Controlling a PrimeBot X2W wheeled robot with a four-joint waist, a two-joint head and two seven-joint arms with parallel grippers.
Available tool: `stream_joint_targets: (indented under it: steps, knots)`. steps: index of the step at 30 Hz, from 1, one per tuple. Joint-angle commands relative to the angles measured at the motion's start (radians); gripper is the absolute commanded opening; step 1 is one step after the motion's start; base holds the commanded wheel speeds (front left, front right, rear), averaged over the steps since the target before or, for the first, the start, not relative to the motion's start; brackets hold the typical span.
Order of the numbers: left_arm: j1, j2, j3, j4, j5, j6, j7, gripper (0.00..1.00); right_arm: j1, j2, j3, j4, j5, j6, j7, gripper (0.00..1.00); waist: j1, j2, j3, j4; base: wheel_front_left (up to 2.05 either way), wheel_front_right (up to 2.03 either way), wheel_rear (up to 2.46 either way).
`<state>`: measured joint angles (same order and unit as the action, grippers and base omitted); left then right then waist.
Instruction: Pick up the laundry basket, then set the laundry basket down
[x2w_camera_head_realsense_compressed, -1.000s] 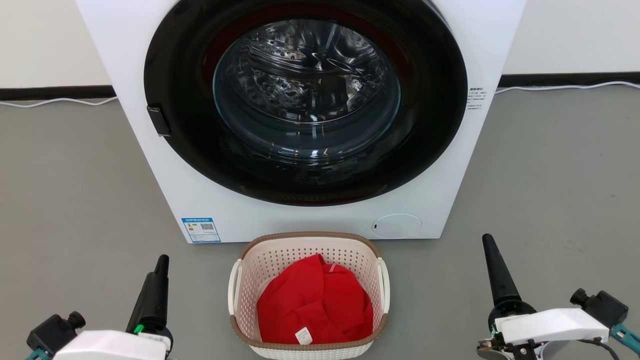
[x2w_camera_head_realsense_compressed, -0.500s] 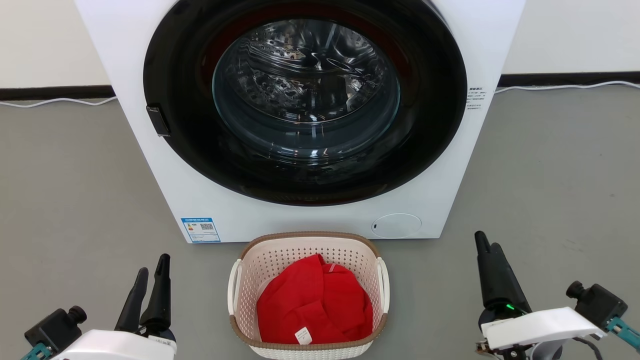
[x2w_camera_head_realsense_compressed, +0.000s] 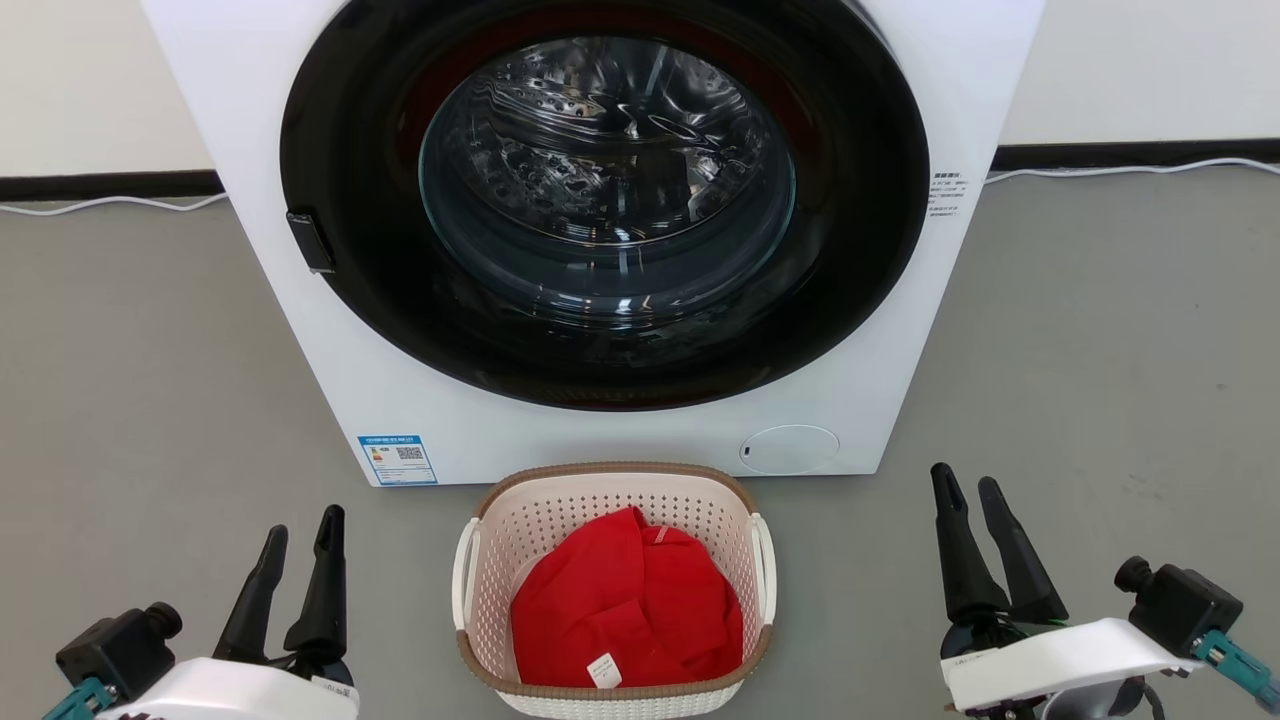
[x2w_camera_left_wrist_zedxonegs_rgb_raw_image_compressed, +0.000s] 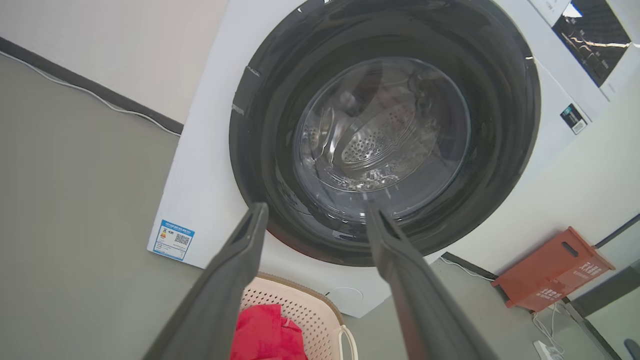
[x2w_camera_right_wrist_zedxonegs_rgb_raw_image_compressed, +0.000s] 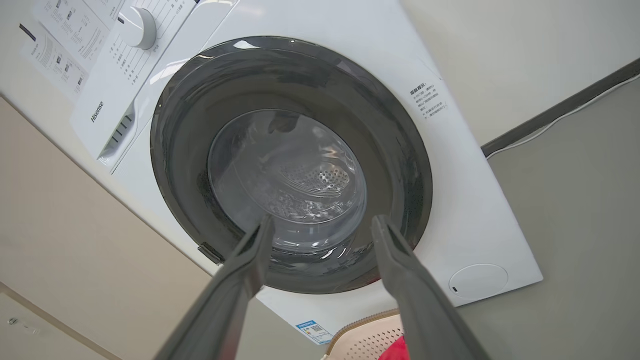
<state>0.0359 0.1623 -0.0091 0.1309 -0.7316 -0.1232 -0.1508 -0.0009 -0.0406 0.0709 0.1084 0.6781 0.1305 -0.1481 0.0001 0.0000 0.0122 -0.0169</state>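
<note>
Spread, left tool (x2w_camera_head_realsense_compressed: 305, 522) and right tool (x2w_camera_head_realsense_compressed: 964, 477) flank laundry basket (x2w_camera_head_realsense_compressed: 600, 507) (untouched).

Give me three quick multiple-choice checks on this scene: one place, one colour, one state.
1. Where does the laundry basket stand?
A. On the floor in front of the washer
B. Inside the drum
C. On top of the washer

2. What colour is the cloth in the basket?
A. Blue
B. Red
C. White

3. How are the left gripper and the right gripper?
A. Both open, holding nothing
B. Left shut on a basket handle
C. Both shut

Answers: 1 A, it sits on the grey floor below the door; 2 B, red fabric lies inside it; 3 A, both stand spread, clear of the basket.
</note>
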Motion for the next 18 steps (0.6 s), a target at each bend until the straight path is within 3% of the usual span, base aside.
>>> stream_joint_targets:
  steps: [1,18]
  knots:
    - [-0.015,0.022,0.018,-0.029,0.031,-0.005,-0.015,1.00,-0.016,-0.008,0.018,-0.039,-0.038,0.000,-0.019,1.00,0.0000,0.0000,0.000,0.001,0.00,0.00,0.00]
    - [-0.006,0.046,0.004,-0.055,0.198,-0.007,-0.065,1.00,-0.005,-0.009,0.036,-0.062,-0.238,0.000,-0.068,1.00,0.0000,0.0000,0.001,-0.002,0.00,0.00,0.00]
